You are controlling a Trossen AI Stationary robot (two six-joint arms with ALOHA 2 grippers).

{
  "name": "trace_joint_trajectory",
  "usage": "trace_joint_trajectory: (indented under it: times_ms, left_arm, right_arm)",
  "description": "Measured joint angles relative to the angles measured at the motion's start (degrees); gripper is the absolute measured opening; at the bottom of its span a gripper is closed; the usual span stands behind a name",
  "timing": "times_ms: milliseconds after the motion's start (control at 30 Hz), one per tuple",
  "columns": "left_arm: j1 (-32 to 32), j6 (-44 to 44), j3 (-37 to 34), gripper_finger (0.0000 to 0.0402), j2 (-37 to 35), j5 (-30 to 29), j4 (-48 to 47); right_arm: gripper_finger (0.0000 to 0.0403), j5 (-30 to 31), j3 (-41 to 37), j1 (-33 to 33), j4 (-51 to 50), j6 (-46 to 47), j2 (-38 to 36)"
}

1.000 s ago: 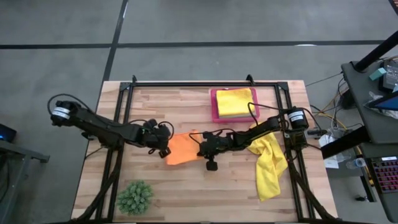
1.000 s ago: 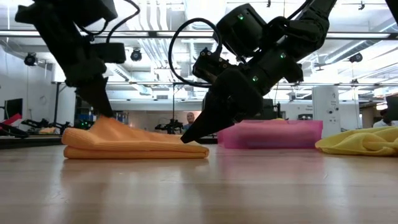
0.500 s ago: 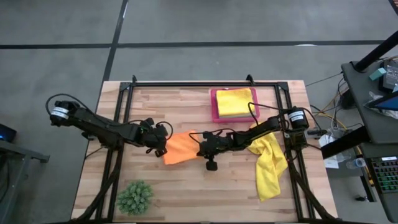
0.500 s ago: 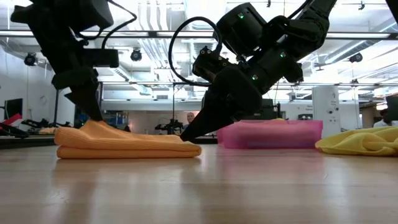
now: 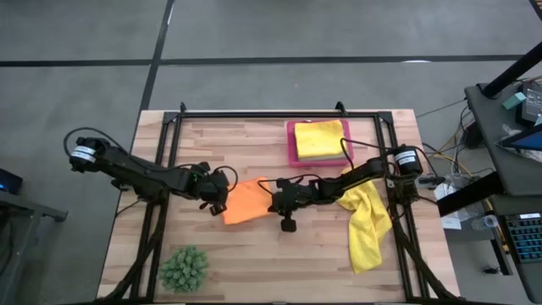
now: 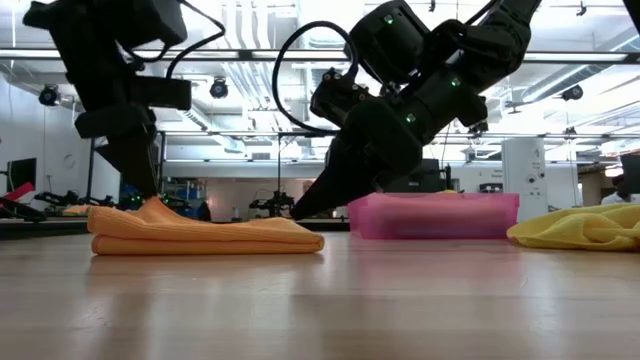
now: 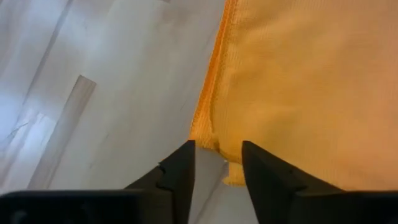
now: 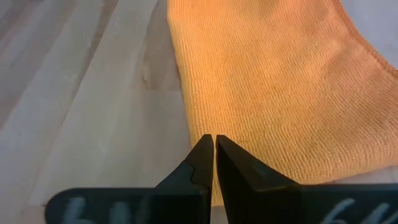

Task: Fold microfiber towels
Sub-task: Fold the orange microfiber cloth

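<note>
A folded orange towel (image 5: 244,202) lies flat on the table's middle, in layers in the low view (image 6: 205,236). My left gripper (image 5: 220,201) is open at the towel's left end, its fingers either side of a corner (image 7: 211,144). My right gripper (image 5: 273,202) is shut, its tips (image 8: 214,138) over the towel's right edge. A loose yellow towel (image 5: 366,224) lies crumpled at the right. Another yellow towel (image 5: 319,137) lies in the pink tray (image 5: 290,144). The sage green towel shows under that yellow one; the turquoise towel does not show. My left gripper slants down from the table's left, its open fingers (image 7: 180,165) on either side of the orange towel's corner, which lies on the table; I cannot tell whether they touch it. My right gripper slants down from the right, its shut tips at the towel's right edge (image 6: 300,224); I cannot tell whether they touch.
A spiky green plant ball (image 5: 184,268) sits at the near left. The pink tray stands at the far middle right, and shows behind the right arm in the low view (image 6: 440,215). A black frame (image 5: 279,111) runs along the table's far edge and sides.
My left gripper has gone a little toward the table's left edge, and the orange towel has slid that way with it. The raised peak of cloth at the towel's left end is still there. My right gripper's tips have risen slightly off the towel's right end.
</note>
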Motion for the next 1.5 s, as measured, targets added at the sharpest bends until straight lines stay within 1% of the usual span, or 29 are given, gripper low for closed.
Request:
trace_joint_trajectory:
  times_ms: [100, 200, 300, 433, 567, 700, 767, 967, 1167, 1333, 1433, 1500]
  left_arm:
    - [0.0, 0.06, 2.8, 0.0137, -0.14, 2.36, -1.67]
    - [-0.22, 0.15, 5.61, 0.0143, -0.17, 6.07, -1.05]
    - [-1.22, 0.17, 6.75, 0.0143, -0.05, 8.81, 2.52]
    - [-3.35, 0.11, 4.88, 0.0142, 0.01, 12.06, 8.81]
    - [-5.63, -1.0, 2.43, 0.0128, 0.9, 12.39, 15.13]
    - [-6.52, -2.97, 0.54, 0.0106, 3.44, 13.7, 17.26]
    - [-6.68, -4.23, 0.15, 0.0095, 5.35, 15.05, 17.34]
    - [-6.84, -4.38, 0.08, 0.0068, 12.28, 20.47, 17.26]
    - [-6.82, -4.33, 0.88, 0.0055, 16.55, 20.61, 17.05]
    - [-6.8, -4.33, 0.96, 0.0053, 15.43, 20.65, 16.96]
    - [-6.8, -4.33, 0.77, 0.0053, 13.01, 21.03, 16.43]
    - [-6.8, -4.1, 0.92, 0.0053, 10.15, 20.98, 15.93]
  right_arm:
    - [0.0013, 0.16, 0.0, -0.01, -0.02, -0.24, -0.35]
    - [0.0013, 2.14, 0.0, -0.03, 0.07, -0.9, -0.78]
    - [0.0013, 3.3, 0.0, -0.48, 0.27, -1.57, -0.9]
    - [0.0013, 3.47, 0.15, -1.1, 0.4, -1.05, -0.9]
    - [0.0013, 3.44, 0.15, -1.02, 0.49, -1.07, -0.88]
    - [0.0013, 3.39, 0.17, -1.01, 0.97, -1.07, -0.88]
    - [0.0013, 3.42, 0.17, -1.04, 0.95, -1.07, -0.84]
    - [0.0013, 3.8, 0.17, -1.04, 1.38, -1.0, -0.81]
    - [0.0013, 4.51, 0.17, -1.15, 1.98, -1.02, -0.77]
    - [0.0013, 4.55, 0.15, -1.15, 3.23, -1.07, -0.67]
    - [0.0013, 4.55, 0.14, -1.15, 6.56, -1.43, 0.66]
    - [0.0013, 4.56, 0.11, -1.16, 8.27, -1.51, 1.72]
